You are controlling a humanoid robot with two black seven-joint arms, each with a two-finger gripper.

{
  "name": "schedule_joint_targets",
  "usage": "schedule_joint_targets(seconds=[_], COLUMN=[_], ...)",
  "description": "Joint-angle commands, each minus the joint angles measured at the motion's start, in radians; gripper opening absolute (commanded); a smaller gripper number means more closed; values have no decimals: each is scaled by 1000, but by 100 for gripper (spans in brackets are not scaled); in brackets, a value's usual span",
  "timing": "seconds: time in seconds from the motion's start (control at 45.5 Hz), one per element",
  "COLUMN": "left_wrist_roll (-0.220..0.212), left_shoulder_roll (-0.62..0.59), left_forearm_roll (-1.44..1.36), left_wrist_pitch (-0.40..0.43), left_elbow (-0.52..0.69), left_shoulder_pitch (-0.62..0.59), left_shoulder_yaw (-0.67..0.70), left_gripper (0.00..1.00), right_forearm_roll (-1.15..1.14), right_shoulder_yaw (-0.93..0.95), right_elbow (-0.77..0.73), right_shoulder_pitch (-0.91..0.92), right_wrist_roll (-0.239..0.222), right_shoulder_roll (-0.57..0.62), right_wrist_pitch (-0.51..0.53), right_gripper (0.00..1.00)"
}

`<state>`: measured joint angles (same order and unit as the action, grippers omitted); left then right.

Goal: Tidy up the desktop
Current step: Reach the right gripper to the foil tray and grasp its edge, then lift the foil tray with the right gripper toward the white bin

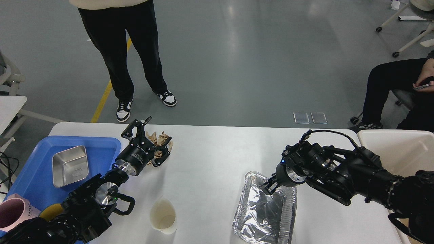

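The counter [210, 159], a broad white slab with rounded corners, fills the lower half of the head view, its long axis running left to right. It is rigid and smooth, so light items probably slide on it easily. A blue tray [30, 169] sits on its left end, holding a steel pan [70, 165] and a pink cup [12, 214]; a cream bin [396, 149] stands at the right end.

The foil tray [264, 206] lies near the front right, long axis running near to far. It is likely thin, light and easily dented; the rolled rim is the best place to take it. The right gripper [268, 185] is at its far rim, jaws narrowly parted over the edge; whether they already pinch the foil cannot be told.

A paper cup [163, 215] stands upright at the front, light and crushable. The crumpled brown paper [159, 142] lies near the back left, soft and weightless. The left gripper [151, 142] has its jaws spread wide in the air above the paper, not closed on it.
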<state>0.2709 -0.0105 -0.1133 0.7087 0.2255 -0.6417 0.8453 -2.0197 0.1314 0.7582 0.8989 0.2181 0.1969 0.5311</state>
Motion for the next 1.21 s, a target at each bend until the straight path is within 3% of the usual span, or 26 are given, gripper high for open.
schedule_joint_targets(seconds=[0.0, 0.462, 0.681, 1.187], left_wrist_roll=[7, 10, 10, 10], left_shoulder_roll=[0, -2, -6, -5], left_forearm_roll=[0, 0, 0, 0], left_wrist_pitch=[0, 2, 5, 9], left_elbow=[0, 0, 0, 3], left_shoulder_pitch=[10, 17, 25, 30], left_shoulder_yaw=[0, 0, 0, -2], left_gripper=[96, 96, 96, 96], right_forearm_roll=[7, 29, 177, 366], right_shoulder_yaw=[4, 4, 5, 22], right_elbow=[0, 3, 3, 7], right_shoulder_pitch=[17, 3, 5, 18], right_wrist_roll=[-3, -2, -11, -55], right_shoulder_roll=[6, 55, 101, 314], right_wrist_pitch=[1, 10, 63, 67], right_gripper=[0, 0, 0, 0])
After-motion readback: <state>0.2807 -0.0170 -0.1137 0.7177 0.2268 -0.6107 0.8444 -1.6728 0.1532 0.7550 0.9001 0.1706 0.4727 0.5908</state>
